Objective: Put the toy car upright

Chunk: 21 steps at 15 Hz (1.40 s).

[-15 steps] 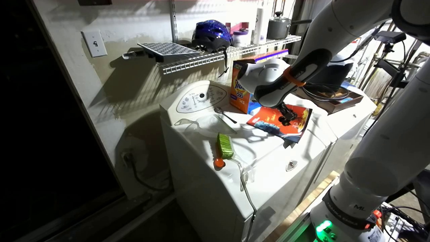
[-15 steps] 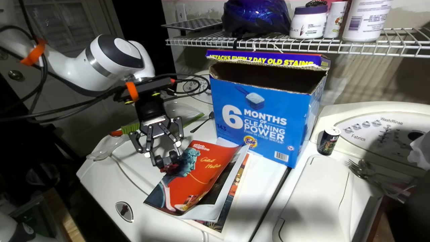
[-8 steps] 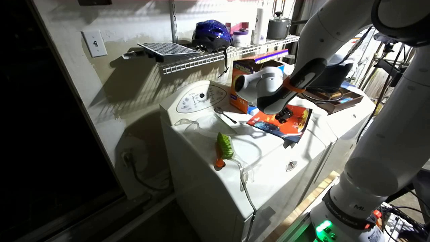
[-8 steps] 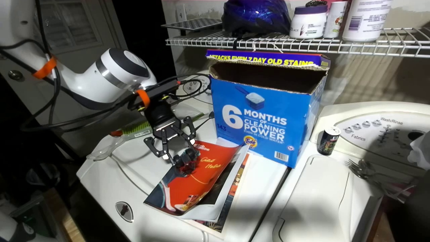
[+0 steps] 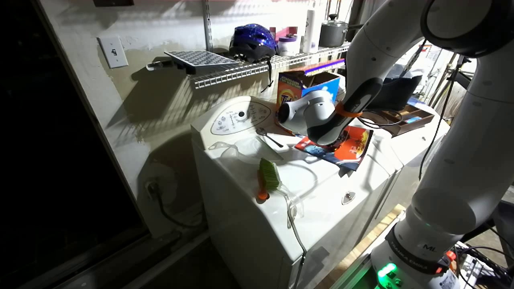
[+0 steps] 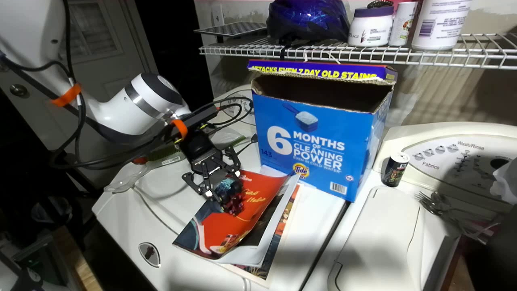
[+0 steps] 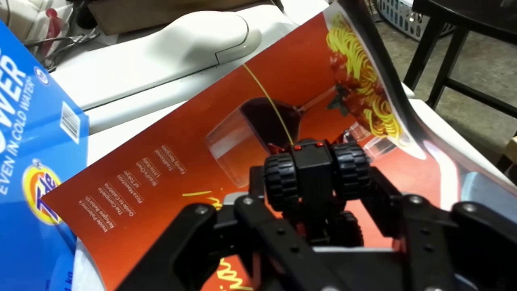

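Note:
The toy car (image 6: 233,199) is black with red parts and chunky black tyres. My gripper (image 6: 226,188) is shut on it and tilted over the red magazine (image 6: 258,218). In the wrist view the toy car (image 7: 315,173) sits between the two fingers (image 7: 317,186), with a finger against the wheel on each side. It is tilted, one end toward the camera and the other toward the magazine. I cannot tell whether it touches the magazine. In an exterior view the arm hides the gripper and most of the car above the magazine (image 5: 355,148).
A large open detergent box (image 6: 307,141) stands close behind the magazine and shows at the left of the wrist view (image 7: 36,133). A green brush (image 5: 269,174), a clear dustpan (image 5: 255,148) and a dark spoon (image 5: 270,137) lie on the washer. A black can (image 6: 396,169) stands beyond the box.
My gripper has come down and tilted more, moving over the magazine toward the detergent box. The toy car has moved and turned with it, staying between the fingers.

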Each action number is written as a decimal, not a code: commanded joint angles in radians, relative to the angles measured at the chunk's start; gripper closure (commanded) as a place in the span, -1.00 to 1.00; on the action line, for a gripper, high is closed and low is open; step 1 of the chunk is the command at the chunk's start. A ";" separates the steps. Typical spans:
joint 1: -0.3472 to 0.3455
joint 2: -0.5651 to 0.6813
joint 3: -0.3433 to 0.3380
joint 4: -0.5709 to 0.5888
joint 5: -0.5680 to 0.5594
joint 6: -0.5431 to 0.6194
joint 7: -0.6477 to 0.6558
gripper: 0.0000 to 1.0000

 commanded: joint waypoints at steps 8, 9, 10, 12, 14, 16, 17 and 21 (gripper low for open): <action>0.009 0.038 0.027 0.016 -0.085 0.001 0.049 0.27; 0.011 0.040 0.031 0.014 -0.086 0.001 0.051 0.27; 0.013 0.041 0.035 0.013 -0.085 0.002 0.053 0.27; 0.018 0.044 0.040 0.011 -0.085 0.001 0.055 0.27; 0.023 0.043 0.046 0.010 -0.080 0.001 0.056 0.27; 0.026 0.039 0.054 0.009 -0.068 0.006 0.059 0.27; 0.028 0.037 0.057 0.009 -0.062 0.012 0.060 0.27; 0.034 0.028 0.071 0.011 -0.026 0.039 0.078 0.27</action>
